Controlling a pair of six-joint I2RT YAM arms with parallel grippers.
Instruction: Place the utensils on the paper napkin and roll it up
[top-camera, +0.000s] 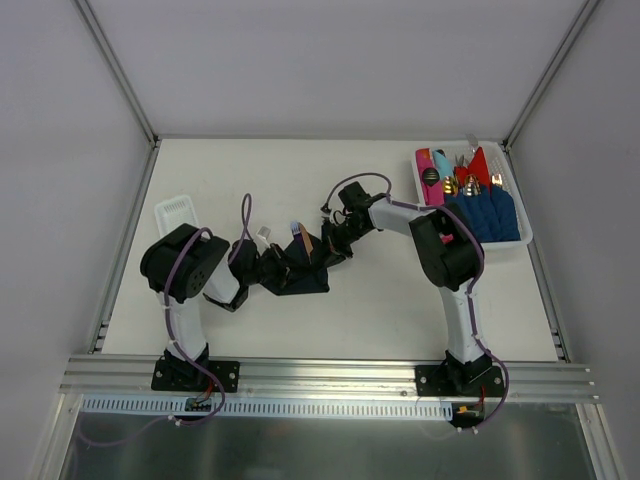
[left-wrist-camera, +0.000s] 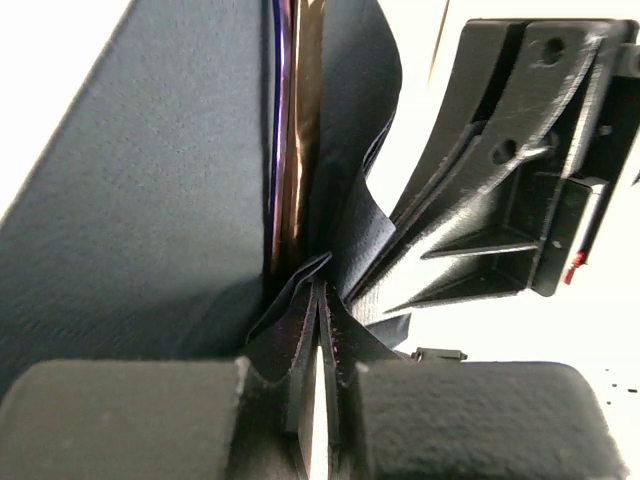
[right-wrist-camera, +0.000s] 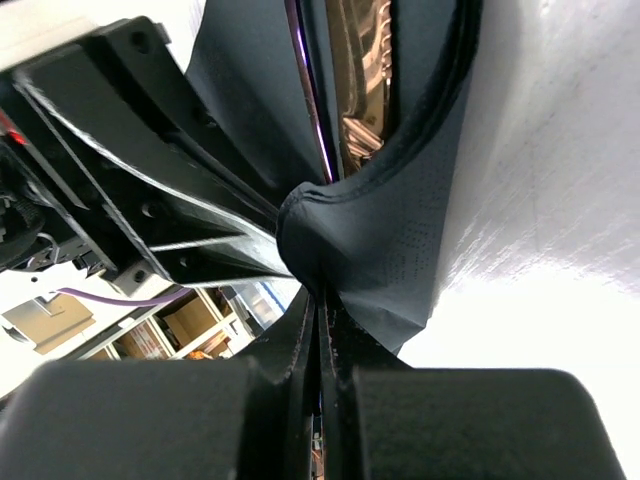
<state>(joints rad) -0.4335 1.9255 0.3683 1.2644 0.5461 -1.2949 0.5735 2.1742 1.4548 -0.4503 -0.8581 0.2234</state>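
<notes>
Clenched on napkin (top-camera: 303, 279) folds mid-table: left gripper (left-wrist-camera: 318, 385) from 9 o'clock, right gripper (right-wrist-camera: 320, 370) from 2 o'clock, purple and coppery utensils (left-wrist-camera: 297, 130) only partly covered. Looks thin, limp, tearable; best pinched at edge beside stiff utensils, rolled gently.

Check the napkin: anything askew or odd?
The paper napkin is creased and bunched at both pinched edges, gaping in a loose fold rather than a tight roll; the copper utensil shows through the gap.
</notes>
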